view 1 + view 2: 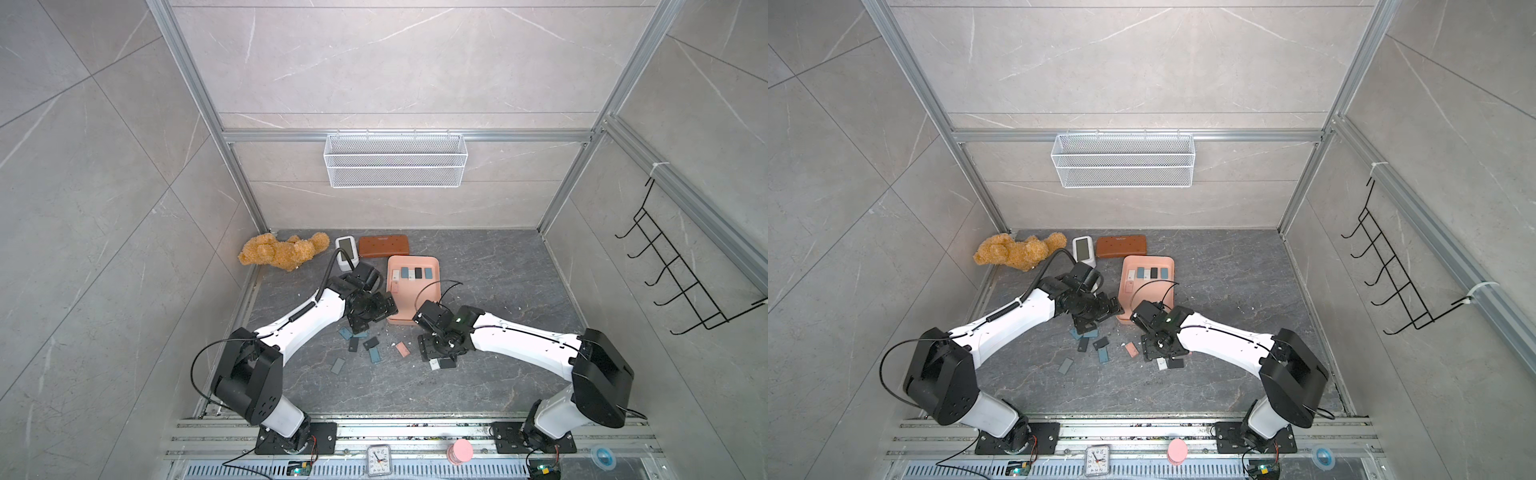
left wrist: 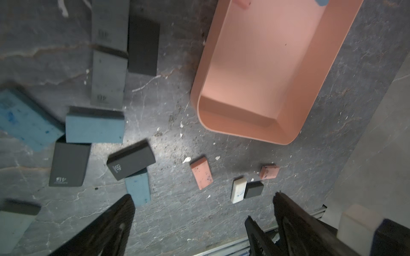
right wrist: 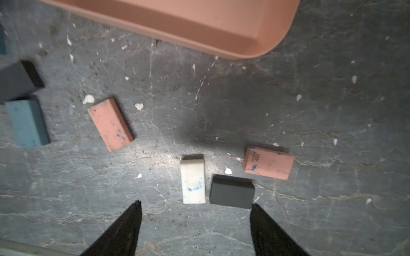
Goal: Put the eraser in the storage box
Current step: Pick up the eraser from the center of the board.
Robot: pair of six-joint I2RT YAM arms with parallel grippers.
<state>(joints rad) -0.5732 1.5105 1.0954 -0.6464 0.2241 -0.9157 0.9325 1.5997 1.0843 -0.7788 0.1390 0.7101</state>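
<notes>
Several erasers lie loose on the dark table: a white eraser (image 3: 192,181) beside a black eraser (image 3: 231,190), two pink ones (image 3: 110,124) (image 3: 268,163), and a cluster of blue and black ones (image 2: 94,127). The salmon-pink storage box (image 1: 413,257) (image 1: 1148,259) (image 2: 266,66) (image 3: 199,22) holds several erasers in a row at its far end. My right gripper (image 3: 196,204) (image 1: 436,357) hangs open just short of the white and black pair, nothing between its fingers. My left gripper (image 2: 203,195) (image 1: 357,328) is wide open and empty, above the table by the cluster.
A brown flat case (image 1: 383,246), a white device (image 1: 347,251) and a teddy bear (image 1: 282,251) lie at the back. A wire basket (image 1: 395,160) hangs on the rear wall, a hook rack (image 1: 681,274) on the right. A clock (image 1: 378,459) and a pink cup (image 1: 460,453) stand on the front rail.
</notes>
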